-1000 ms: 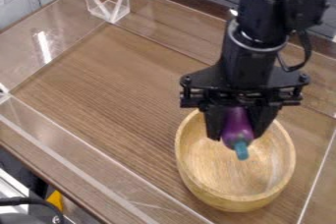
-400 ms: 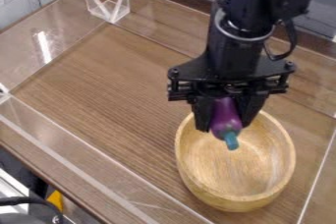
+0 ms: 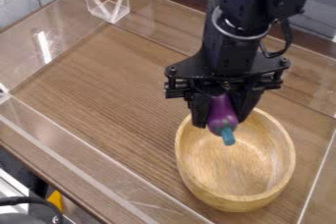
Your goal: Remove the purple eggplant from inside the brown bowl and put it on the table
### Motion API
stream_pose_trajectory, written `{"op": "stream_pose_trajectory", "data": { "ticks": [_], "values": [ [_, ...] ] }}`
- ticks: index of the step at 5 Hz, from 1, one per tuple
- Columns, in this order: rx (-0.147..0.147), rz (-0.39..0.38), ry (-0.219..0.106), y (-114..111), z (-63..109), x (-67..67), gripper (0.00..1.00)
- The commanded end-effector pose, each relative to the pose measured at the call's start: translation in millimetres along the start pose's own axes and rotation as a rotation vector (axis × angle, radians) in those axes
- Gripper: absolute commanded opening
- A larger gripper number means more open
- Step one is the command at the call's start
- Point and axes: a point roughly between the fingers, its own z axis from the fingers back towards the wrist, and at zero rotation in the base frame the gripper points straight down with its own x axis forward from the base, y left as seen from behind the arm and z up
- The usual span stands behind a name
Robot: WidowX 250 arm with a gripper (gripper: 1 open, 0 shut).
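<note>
We have the black gripper clamped on the purple eggplant, its teal-green end pointing down toward us. The eggplant hangs over the far left part of the brown bowl, which sits at the near right of the wooden worktop. We see a clear frame-like piece at the far left.

pincer: top cut off by upper edge | eggplant: upper end hidden behind pincer
</note>
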Motion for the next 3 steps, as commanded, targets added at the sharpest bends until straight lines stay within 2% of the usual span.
{"op": "stream_pose_trajectory", "data": {
  "ticks": [1, 3],
  "values": [
    [-0.045, 0.097, -0.035, -7, 9.6, 17.7, 0.0],
    [-0.09, 0.286, -0.067, -7, 20.0, 96.4, 0.0]
  ]
}}
